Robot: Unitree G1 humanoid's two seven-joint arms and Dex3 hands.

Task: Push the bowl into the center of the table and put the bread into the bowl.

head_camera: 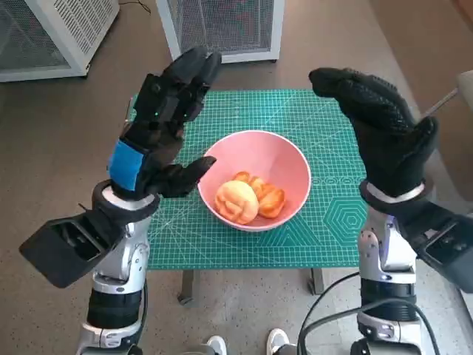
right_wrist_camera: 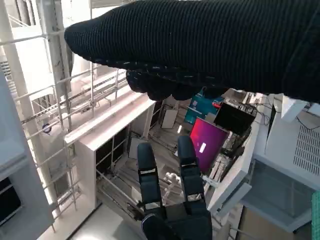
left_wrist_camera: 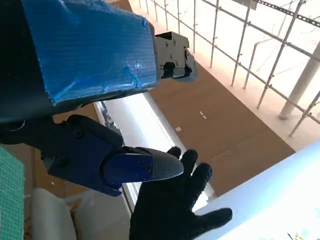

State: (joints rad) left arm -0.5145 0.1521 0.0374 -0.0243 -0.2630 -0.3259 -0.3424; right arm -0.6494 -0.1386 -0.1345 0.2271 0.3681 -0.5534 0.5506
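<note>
You see the pink bowl (head_camera: 255, 177) near the middle of the green cutting mat (head_camera: 325, 222) that covers the counter (head_camera: 244, 259); the bread (head_camera: 249, 198) lies inside the bowl, toward its near wall; mat shows on all sides of the bowl, widest toward the far edge and the right edge. Your left hand (head_camera: 166, 122) is raised beside the bowl's left rim, fingers spread, holding nothing; its thumb points at the rim. Your right hand (head_camera: 377, 126) is raised over the mat's right edge, fingers apart, empty, well apart from the bowl. White mesh cabinets (head_camera: 222, 26) stand on the floor beyond the far edge.
</note>
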